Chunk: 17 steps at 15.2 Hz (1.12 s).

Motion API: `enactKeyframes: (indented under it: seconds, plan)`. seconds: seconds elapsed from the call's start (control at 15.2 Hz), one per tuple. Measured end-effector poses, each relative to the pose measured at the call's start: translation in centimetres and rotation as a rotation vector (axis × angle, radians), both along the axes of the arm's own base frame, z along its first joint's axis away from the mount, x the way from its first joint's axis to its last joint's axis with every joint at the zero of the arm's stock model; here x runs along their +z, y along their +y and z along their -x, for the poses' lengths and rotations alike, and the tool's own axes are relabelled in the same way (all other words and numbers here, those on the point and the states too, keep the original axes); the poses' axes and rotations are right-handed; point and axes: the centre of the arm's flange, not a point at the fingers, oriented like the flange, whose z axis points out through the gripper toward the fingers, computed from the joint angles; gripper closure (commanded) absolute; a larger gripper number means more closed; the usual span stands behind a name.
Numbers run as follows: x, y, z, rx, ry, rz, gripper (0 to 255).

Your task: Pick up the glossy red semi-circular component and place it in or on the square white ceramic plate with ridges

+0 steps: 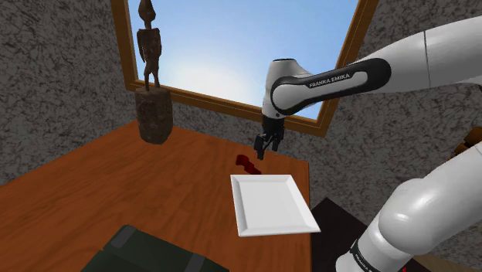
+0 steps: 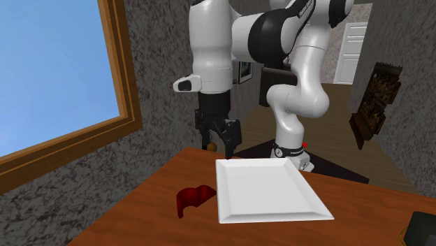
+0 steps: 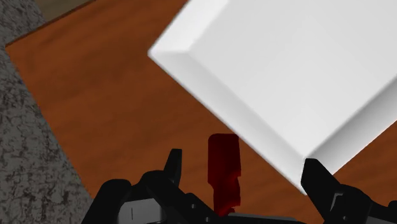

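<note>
A glossy dark red curved piece (image 1: 247,163) lies on the wooden table, just off the far corner of the square white plate (image 1: 274,205). My black gripper (image 1: 263,150) hangs open a little above the table, over the red piece and the window-side table edge. From the second exterior view, the red piece (image 2: 193,198) sits beside the plate's (image 2: 269,190) left rim, with the gripper (image 2: 221,145) higher up behind them. In the wrist view the red piece (image 3: 224,172) shows between the spread fingers of the gripper (image 3: 245,168), untouched, and the plate (image 3: 286,70) lies beyond it.
A wooden figure on a block (image 1: 153,85) stands at the table's back, before the window (image 1: 232,46). A dark case (image 1: 147,251) lies at the table's near edge. A rough grey wall (image 3: 25,146) runs close along the table behind the red piece.
</note>
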Motion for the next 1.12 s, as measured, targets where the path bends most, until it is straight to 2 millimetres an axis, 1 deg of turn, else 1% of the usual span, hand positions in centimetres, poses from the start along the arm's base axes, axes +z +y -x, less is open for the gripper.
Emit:
enactKeyframes:
  seconds: [0.2, 0.26, 0.4, 0.46, 0.59, 0.86, 0.99, 1.12]
  plan:
    - [-2.1, 0.7, -3.0, -0.012, -0.008, 0.020, 0]
    - [-3.0, 0.8, -3.8, -0.016, -0.010, 0.027, 0]
    - [-5.0, 1.2, -6.0, -0.024, -0.015, 0.040, 0]
    - [-5.7, 1.5, -6.8, -0.028, -0.017, 0.046, 0]
    - [-6.9, 1.7, -7.5, -0.031, -0.018, 0.051, 0]
    - [-9.3, 1.5, -7.7, -0.032, -0.019, 0.053, 0]
    - [-10.1, 1.5, -7.6, -0.032, -0.019, 0.053, 0]
    - [-10.5, 1.4, -7.6, -0.032, -0.019, 0.053, 0]
